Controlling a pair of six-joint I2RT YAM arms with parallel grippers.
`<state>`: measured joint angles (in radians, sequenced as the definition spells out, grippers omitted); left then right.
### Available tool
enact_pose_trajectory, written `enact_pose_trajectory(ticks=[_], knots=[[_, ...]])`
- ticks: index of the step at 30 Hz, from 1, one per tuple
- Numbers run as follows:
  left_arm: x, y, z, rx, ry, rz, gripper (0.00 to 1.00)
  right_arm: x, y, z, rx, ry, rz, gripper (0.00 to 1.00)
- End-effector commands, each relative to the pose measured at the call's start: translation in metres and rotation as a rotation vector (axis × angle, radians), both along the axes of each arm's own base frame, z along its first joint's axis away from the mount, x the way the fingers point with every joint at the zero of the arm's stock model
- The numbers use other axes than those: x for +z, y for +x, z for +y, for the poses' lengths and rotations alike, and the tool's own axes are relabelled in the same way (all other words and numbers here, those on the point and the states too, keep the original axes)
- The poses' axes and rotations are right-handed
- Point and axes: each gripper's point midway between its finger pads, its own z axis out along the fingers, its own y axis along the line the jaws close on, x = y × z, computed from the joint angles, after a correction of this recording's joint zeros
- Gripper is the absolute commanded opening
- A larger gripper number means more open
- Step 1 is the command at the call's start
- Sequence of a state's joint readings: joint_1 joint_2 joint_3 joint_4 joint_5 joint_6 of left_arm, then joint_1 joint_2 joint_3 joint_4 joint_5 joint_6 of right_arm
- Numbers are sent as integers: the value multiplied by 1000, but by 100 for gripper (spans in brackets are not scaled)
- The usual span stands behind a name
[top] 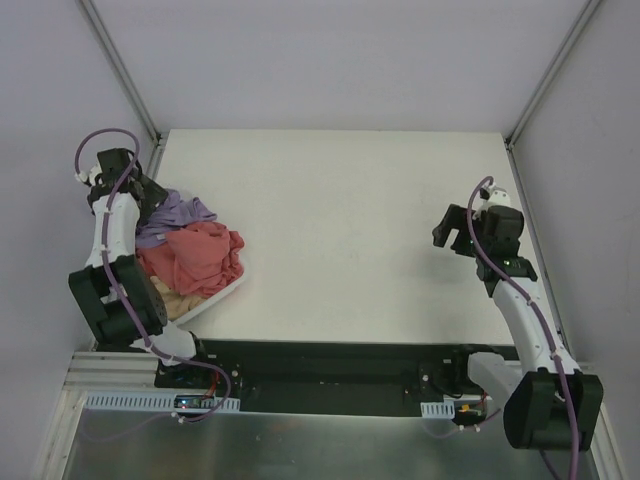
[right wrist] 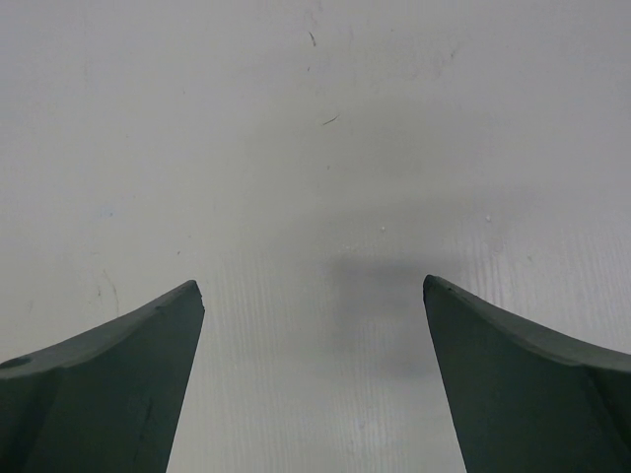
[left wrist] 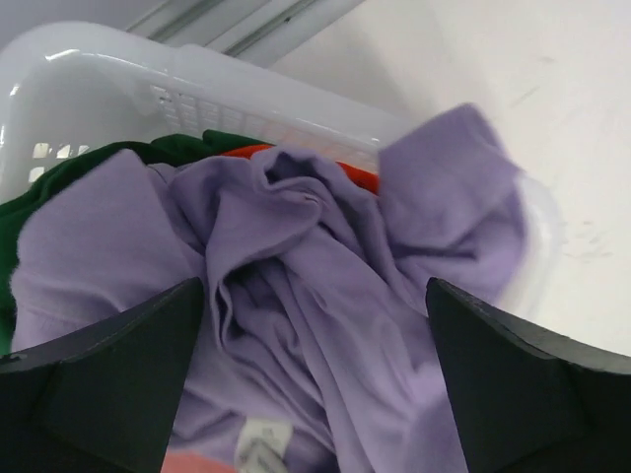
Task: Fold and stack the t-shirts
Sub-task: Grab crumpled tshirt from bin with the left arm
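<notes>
A heap of t-shirts fills a white laundry basket (top: pixel 222 294) at the table's left edge. The lavender purple t-shirt (top: pixel 172 216) lies on top at the back, the salmon pink one (top: pixel 200 256) in front of it, and a beige one (top: pixel 178 304) shows underneath. My left gripper (top: pixel 150 198) hovers over the lavender t-shirt (left wrist: pixel 315 296), jaws wide open and empty. An orange-red shirt (left wrist: pixel 350 174) and a dark green cloth (left wrist: pixel 59 177) peek out behind it. My right gripper (top: pixel 452 232) is open and empty above bare table (right wrist: pixel 315 197) on the right.
The basket's white rim (left wrist: pixel 246 89) runs behind the clothes, with the table's back left corner beyond it. The white table (top: pixel 340 230) spreads between the basket and the right arm. Grey walls and metal rails enclose the table.
</notes>
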<state>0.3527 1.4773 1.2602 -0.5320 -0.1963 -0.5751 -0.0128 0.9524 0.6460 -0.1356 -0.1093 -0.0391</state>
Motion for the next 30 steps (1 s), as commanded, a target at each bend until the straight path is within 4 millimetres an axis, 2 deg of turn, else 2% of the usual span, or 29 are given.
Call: enact_pose_trajectory(ticks=[1,2,4,6,8,9,11,12,13,20,27,30], knots=[[-34,1,-5,-34,-104,89,91,4,4,5,51,-5,69,96],[-41,1,-5,-29,-115,107,89,3,5,4,51,-7,82,96],[-52,2,-6,-29,-137,131,78,1,7,6,61,-4,100,96],[-53,5,-8,-39,-152,127,55,1,7,7,68,2,102,96],[-41,9,-7,-38,-139,96,39,2,8,7,69,3,94,96],[-33,11,-5,-37,-125,79,35,3,8,9,72,6,89,96],[-11,16,-1,-43,-88,29,19,4,8,8,65,5,78,96],[3,19,2,-45,-69,-1,4,5,8,7,62,4,69,96],[15,20,3,-47,-54,-29,0,6,8,7,60,5,64,96],[101,16,-7,-92,14,-241,0,12,7,2,34,-11,32,96],[227,-5,-26,-157,120,-541,0,21,6,-4,-15,-13,-19,96],[279,-9,-57,-295,101,-683,0,30,4,-9,-53,-16,-80,96]])
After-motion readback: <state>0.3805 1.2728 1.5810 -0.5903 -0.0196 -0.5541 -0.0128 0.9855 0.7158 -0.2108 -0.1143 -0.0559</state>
